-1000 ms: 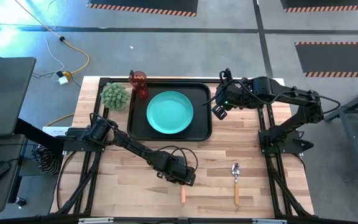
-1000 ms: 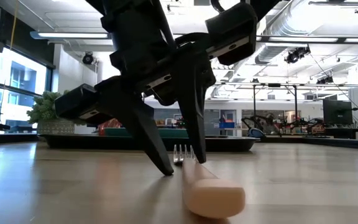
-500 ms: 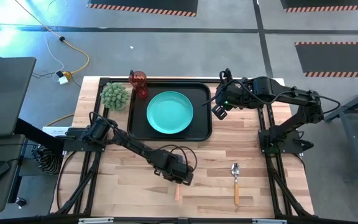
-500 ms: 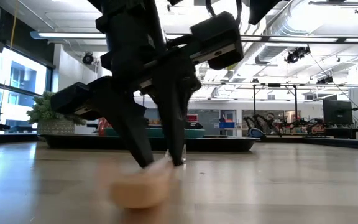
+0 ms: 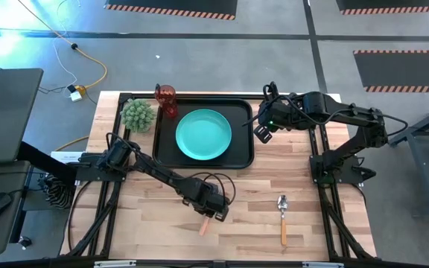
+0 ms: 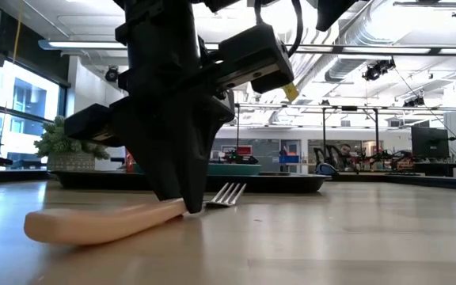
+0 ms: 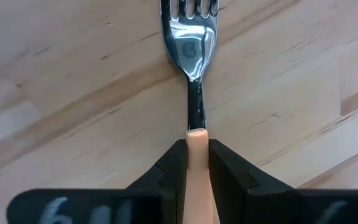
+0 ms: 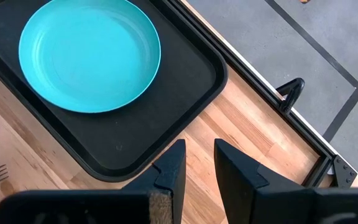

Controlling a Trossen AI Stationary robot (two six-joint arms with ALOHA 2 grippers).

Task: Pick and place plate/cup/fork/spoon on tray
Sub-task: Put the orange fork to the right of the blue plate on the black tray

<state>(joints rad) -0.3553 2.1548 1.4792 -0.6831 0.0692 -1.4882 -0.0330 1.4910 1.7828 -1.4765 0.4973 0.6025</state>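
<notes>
Left claw [image 7: 197, 163]: I have it clenched on the fork [image 7: 191, 74] at the handle's front, low on the desk [image 5: 311, 223], near its front edge.
Right claw [image 8: 197, 163]: parked slightly parted beside the tray [image 5: 243, 112], clear of my work.
Plate [image 5: 203, 134]: already on tray.
Spoon [image 5: 282, 216]: waiting on desk.

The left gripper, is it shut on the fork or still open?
Shut: the left gripper pinches the fork handle between both fingers.

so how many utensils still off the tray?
2. The fork on the table, clamped by the left gripper; the spoon lies on the table's front right.
</notes>
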